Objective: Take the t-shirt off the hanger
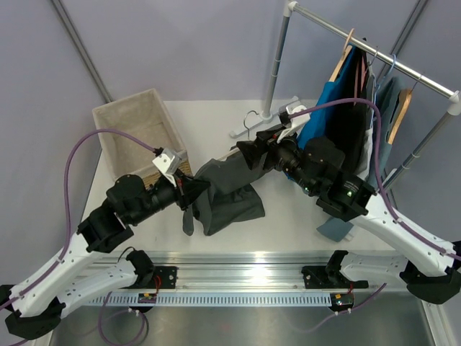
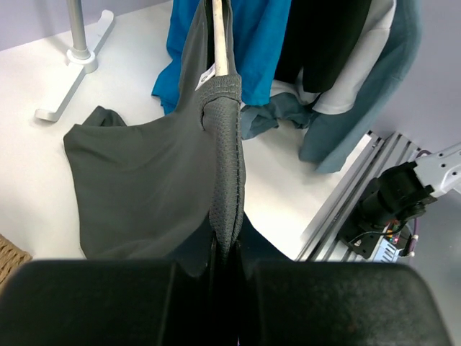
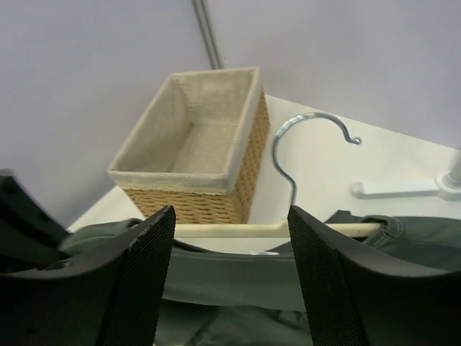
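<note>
**A:** How far along is this?

**B:** Barely begun, I'd judge. The t-shirt hangs rumpled above the table. The hanger sits inside its neck, with the silver hook poking out toward 12 o'clock.

**A:** And the pincers?

**B:** The left gripper, at 8 o'clock of the shirt, is clamped on a ribbed edge of the t-shirt. The cloth is drawn taut from there up to the wood. The right gripper, at 1 o'clock, has its jaws apart on either side of the pale bar near the hook. It isn't pinching the bar, as far as I can see.

**A:** What's left?

**B:** Nearly all of it: grip the hanger, then pull the two apart until both shoulders slip free.

**A:** How does the cloth look?

**B:** Dark charcoal, plain and soft, hanging in loose folds. The basket stands at 10 o'clock and the clothes rail at 2.
</note>
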Tool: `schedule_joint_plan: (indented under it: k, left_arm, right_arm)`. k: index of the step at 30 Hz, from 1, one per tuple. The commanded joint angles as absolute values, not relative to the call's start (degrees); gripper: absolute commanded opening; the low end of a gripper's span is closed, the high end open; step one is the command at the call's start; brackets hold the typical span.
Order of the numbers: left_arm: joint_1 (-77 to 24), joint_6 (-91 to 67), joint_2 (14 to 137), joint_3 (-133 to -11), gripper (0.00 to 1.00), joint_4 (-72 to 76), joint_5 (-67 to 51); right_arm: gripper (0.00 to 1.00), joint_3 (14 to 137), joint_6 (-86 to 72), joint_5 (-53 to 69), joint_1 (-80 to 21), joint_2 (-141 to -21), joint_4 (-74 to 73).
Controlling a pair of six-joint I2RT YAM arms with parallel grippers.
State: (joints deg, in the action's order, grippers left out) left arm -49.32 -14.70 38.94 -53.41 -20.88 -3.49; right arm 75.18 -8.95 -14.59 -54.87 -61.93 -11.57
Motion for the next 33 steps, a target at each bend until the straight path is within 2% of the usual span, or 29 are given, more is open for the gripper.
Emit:
schedule_joint_plan:
  k: [1, 5, 9, 14, 20, 21, 26, 27, 28, 30, 31, 32, 33]
  left_arm:
    - [-49.75, -16.08, 36.57, -53.00, 0.00, -14.24, -5.45]
    - [-49.92, -16.52, 36.56, -52.65, 0.00, -13.89, -6.94]
    - [-50.01, -16.44, 35.69, -51.86, 0.00, -13.45, -6.94]
    - [-50.01, -16.61, 34.37, -50.89, 0.00, -11.96, -8.08]
    - [-50.01, -17.49, 32.78, -49.75, 0.00, -9.85, -10.28]
    - [-50.01, -17.66, 32.52, -49.40, 0.00, -9.67, -10.37]
    - [-50.01, -17.67, 31.55, -48.87, 0.00, -9.05, -10.11]
    - [-50.01, -17.67, 31.47, -48.87, 0.00, -8.97, -10.02]
    - [-50.01, -17.75, 31.46, -48.95, 0.00, -9.05, -9.93]
    - [-50.01, -17.75, 31.46, -48.87, 0.01, -9.05, -9.93]
    - [-50.01, -17.75, 31.55, -48.95, 0.07, -9.14, -10.11]
    - [-50.01, -17.67, 31.64, -48.78, 0.29, -9.23, -10.46]
    - [-50.01, -17.49, 31.55, -48.69, 0.34, -9.40, -10.72]
  right_arm:
    - [0.70, 74.01, -5.81, -19.95, -55.28, -62.22, -8.27]
    - [0.68, 73.48, -4.14, -22.06, -55.28, -64.68, -6.95]
    - [0.60, 73.92, -3.25, -22.76, -55.28, -66.70, -6.15]
    - [0.39, 73.57, -5.01, -23.56, -55.28, -66.80, -6.41]
    - [0.33, 73.04, -6.06, -23.21, -55.28, -66.53, -6.94]
    - [0.28, 73.12, -5.98, -23.12, -55.28, -66.79, -7.55]
    - [0.16, 74.09, -6.15, -22.59, -55.20, -67.41, -9.31]
    - [0.11, 74.18, -6.24, -22.59, -55.28, -67.33, -9.66]
    - [0.00, 74.09, -6.33, -23.55, -55.20, -67.24, -9.75]
    - [0.00, 73.83, -6.07, -24.08, -55.28, -66.63, -9.49]
    - [0.00, 73.92, -5.89, -24.34, -55.20, -66.27, -9.58]
    - [0.00, 74.26, -5.63, -25.04, -55.28, -66.18, -9.84]
    - [0.00, 74.70, -5.10, -25.66, -55.28, -66.01, -10.89]
